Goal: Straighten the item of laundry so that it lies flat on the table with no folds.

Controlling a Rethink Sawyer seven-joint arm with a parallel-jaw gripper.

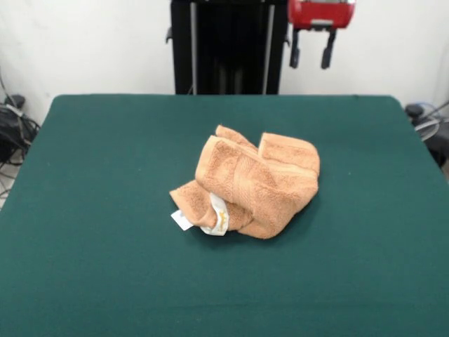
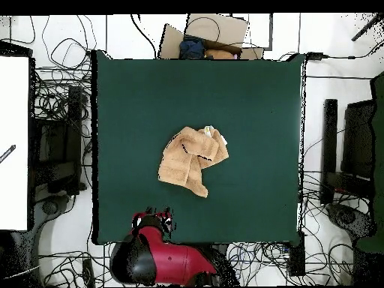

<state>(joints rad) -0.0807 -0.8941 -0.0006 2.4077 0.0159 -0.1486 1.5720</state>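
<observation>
— What do the white tags (image 1: 200,220) say?
— The words on them are too small to read. They stick out at the near side of the towel (image 1: 252,184), which sits crumpled in folds near the middle of the green table (image 1: 105,210).
— And the claw (image 1: 311,50)?
— It hangs high at the far edge, well away from the towel, fingers apart, holding nothing.
</observation>
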